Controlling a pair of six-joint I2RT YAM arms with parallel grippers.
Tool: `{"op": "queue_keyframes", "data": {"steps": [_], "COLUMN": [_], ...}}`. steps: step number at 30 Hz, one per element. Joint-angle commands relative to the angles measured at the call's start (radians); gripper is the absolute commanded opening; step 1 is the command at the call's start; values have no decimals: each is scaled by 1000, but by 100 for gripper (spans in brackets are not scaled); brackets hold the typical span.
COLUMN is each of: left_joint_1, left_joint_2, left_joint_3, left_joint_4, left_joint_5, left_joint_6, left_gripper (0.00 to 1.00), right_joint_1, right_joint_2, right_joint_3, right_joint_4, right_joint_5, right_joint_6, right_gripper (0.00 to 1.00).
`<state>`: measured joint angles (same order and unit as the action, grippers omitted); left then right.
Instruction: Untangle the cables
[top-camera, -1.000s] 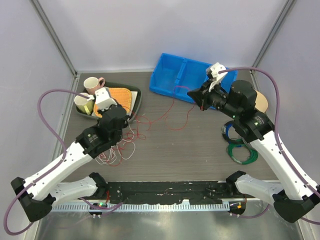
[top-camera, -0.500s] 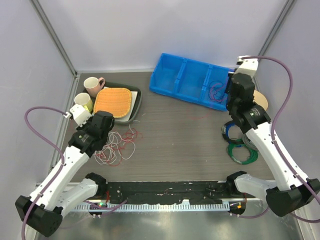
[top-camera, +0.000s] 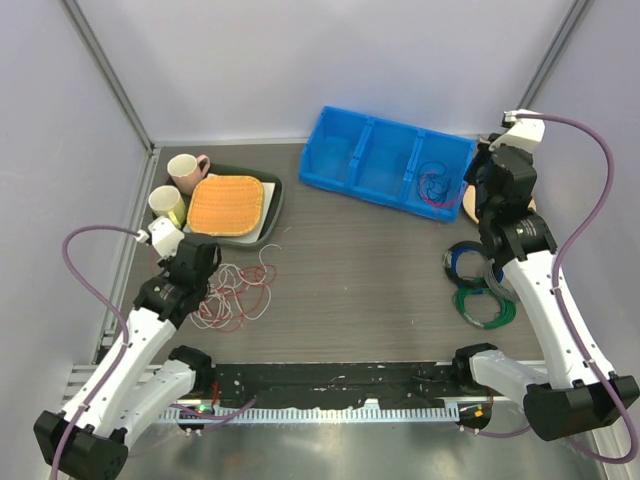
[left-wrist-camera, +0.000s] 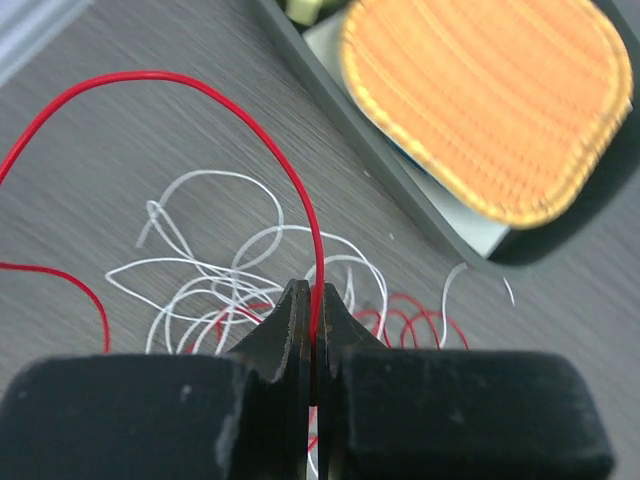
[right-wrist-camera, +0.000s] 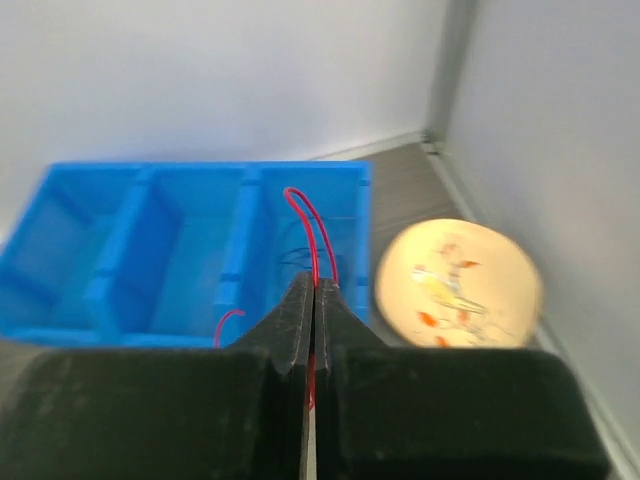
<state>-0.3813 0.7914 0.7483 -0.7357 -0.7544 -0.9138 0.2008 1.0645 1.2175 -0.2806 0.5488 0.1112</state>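
A loose tangle of red and white cables lies on the table at the left, below the grey tray. My left gripper is shut on a red cable that arcs up and left from the jaws, above white loops. In the top view the left gripper sits at the tangle's left edge. My right gripper is shut on another red cable and holds it over the blue bin's right compartment, where a red coil lies. The right gripper's jaws are hidden under the wrist in the top view.
A blue three-part bin stands at the back. A grey tray with an orange mat and two mugs is at the left. A painted plate lies by the bin. Blue and green cable coils lie at the right.
My right arm swung right and back, carrying the red cable from mid-table into the bin's right compartment. My left arm drew back left and nearer, to the tangle's left edge.
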Motion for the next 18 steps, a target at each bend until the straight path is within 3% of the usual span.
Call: {"op": "queue_keyframes", "data": {"steps": [1, 3, 7, 13, 18], "left_joint_1": [4, 4, 4, 5, 4], "left_joint_2": [-47, -55, -80, -118, -133], "left_joint_3": [-29, -26, -49, -69, -83], "left_joint_4": [185, 190, 214, 225, 239], "left_joint_5": [225, 257, 320, 349, 374], "left_joint_6": [145, 165, 179, 184, 185], "left_gripper": [0, 0, 0, 0, 0], "right_joint_1": [0, 3, 3, 3, 2], "right_joint_2": [-14, 8, 107, 282, 471], "right_joint_3": [-31, -36, 115, 270, 417], "right_joint_4": [176, 277, 276, 346, 365], "right_joint_5": [-379, -600, -750, -635, -556], "right_joint_6": [90, 131, 212, 239, 159], "right_gripper": [1, 1, 1, 1, 1]}}
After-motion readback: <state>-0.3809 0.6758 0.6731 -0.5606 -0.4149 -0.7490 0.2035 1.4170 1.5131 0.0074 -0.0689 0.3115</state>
